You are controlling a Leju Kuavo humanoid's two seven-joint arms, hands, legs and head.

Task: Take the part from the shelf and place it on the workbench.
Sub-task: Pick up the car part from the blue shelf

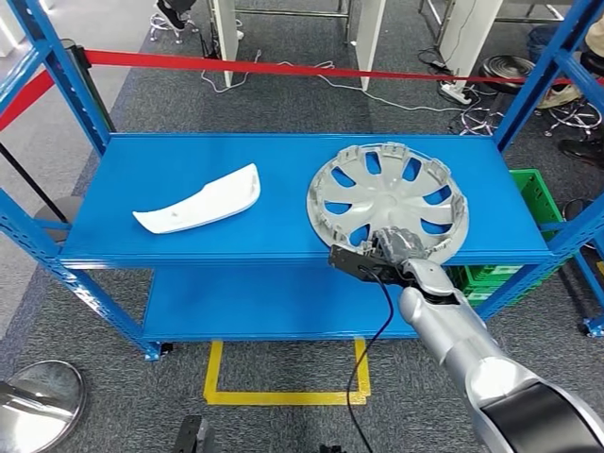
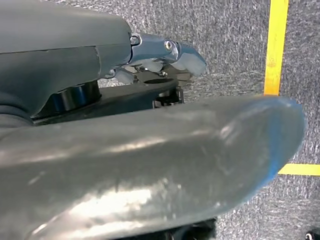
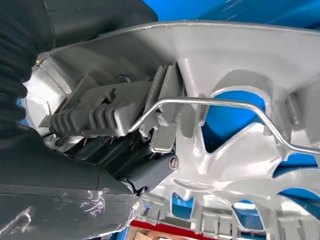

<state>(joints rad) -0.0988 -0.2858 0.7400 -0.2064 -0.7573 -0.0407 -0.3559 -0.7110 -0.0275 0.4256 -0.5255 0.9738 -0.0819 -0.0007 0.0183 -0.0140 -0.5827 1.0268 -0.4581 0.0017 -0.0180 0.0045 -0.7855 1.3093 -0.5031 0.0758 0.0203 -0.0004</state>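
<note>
Contact is being made at the near rim of the silver wheel cover (image 1: 388,200), which is lying with its ribbed inner face up on the top level of the blue shelf (image 1: 285,179), toward its right end. The right hand (image 1: 388,250) is being held at that rim; in the right wrist view its fingers (image 3: 151,172) are lying against the cover's inner ribs beside the wire retaining ring (image 3: 211,102). Whether the rim is being gripped or only touched cannot be told. The left hand (image 2: 166,50) is hanging over grey carpet and a yellow floor line (image 2: 277,45), with its fingers curled in and nothing between them.

A white curved trim piece (image 1: 203,203) is lying well apart from the cover, toward the shelf's left.

The risk is being judged as a one-sided hold: if the broad cover is being lifted by one edge, it is likely to tip and slide out. A fingertip could also be caught under the wire ring, so that the cover is dragged across the shelf instead of raised. The cable (image 1: 367,349) hanging from the wrist could be snagged on the shelf's front edge.
</note>
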